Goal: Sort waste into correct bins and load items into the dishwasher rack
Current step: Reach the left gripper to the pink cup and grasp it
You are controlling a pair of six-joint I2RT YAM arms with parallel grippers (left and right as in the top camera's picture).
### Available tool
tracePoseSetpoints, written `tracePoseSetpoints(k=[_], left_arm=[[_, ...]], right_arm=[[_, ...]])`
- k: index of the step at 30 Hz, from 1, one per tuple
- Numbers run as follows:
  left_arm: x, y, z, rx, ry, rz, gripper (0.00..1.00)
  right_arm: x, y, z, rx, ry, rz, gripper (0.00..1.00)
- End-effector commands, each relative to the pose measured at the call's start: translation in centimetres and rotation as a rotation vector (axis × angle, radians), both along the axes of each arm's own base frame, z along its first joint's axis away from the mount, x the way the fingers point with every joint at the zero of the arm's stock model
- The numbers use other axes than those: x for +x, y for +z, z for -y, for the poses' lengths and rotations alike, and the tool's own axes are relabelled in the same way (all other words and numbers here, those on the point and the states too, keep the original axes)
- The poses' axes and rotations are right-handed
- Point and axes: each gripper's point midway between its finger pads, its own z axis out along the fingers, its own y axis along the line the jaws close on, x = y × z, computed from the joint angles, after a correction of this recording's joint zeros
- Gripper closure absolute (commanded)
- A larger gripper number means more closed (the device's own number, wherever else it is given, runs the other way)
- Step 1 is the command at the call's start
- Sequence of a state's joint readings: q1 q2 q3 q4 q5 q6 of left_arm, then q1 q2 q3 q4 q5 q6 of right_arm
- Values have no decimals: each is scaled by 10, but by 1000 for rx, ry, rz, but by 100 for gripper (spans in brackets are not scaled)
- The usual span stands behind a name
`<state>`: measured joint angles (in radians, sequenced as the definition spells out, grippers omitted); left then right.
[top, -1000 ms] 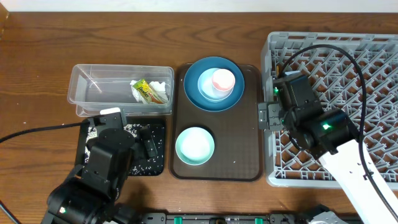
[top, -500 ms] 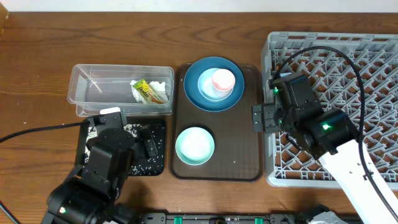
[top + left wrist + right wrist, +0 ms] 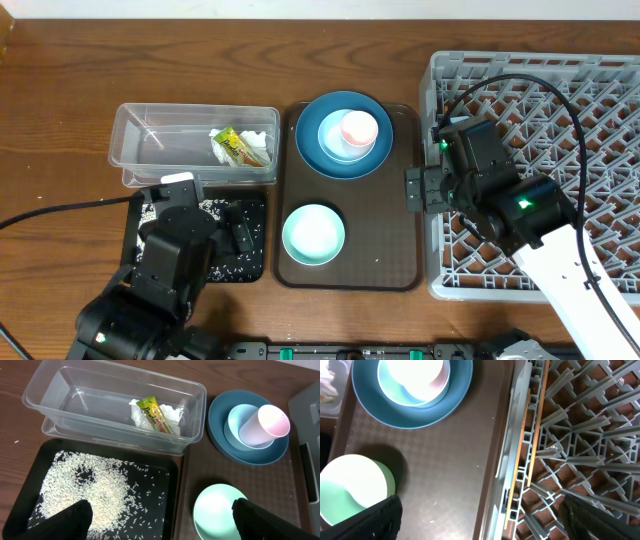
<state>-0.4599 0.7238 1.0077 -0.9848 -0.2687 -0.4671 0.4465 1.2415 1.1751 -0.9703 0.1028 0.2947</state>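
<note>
Table (image 3: pixel 60 100) — chopsticks (image 3: pixel 538 410) seen only by right wrist; left gripper (image 3: pixel 160 525), right gripper (image 3: pixel 487 520) wide.

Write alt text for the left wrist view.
Rice lies scattered on a black tray in front of a clear tub holding a wrapper and tissue. At right, a cup sits in a small bowl on a blue plate, a mint bowl nearer.

The table (image 3: pixel 60 90) is dark brown wood with long streaks running across it. Its far edge runs along the top of the overhead view. Past it is a pale strip (image 3: pixel 200 8), too thin to tell what.
</note>
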Motion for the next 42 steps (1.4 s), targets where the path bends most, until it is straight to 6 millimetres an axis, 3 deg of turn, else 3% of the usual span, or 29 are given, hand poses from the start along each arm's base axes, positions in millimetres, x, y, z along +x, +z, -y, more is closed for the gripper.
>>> tracePoseSetpoints(k=[1,3,6,11,16,21,28,32,37,42], left_arm=[[0,2,7,-28,-34,0,8],[2,5,24,-94,-96,3,10],[7,6,48,-178,-176,-16,27],[21,-25,67,-205,-164,-165,28],[57,-59,113,-274,-263,-275,33],[99,-69,159,-392,-366,-247,42],[150,-65,189,-342,-380,-290,43],[179,-65,200,-279,-359,-266,42],[190,-92,221,-253,-375,-279,44],[202,-123,208,-107,-278,-276,46]], right_arm=[[4,3,2,-3,-9,17,1],[8,5,4,-13,-19,37,1],[16,9,12,-51,-53,79,1],[22,13,24,-103,-94,117,1],[21,12,28,-123,-103,114,1],[20,13,42,-186,-148,118,1],[21,10,66,-180,-258,97,1],[21,9,68,-178,-264,90,1],[16,6,71,-193,-262,69,1],[22,10,69,-183,-267,98,1]])
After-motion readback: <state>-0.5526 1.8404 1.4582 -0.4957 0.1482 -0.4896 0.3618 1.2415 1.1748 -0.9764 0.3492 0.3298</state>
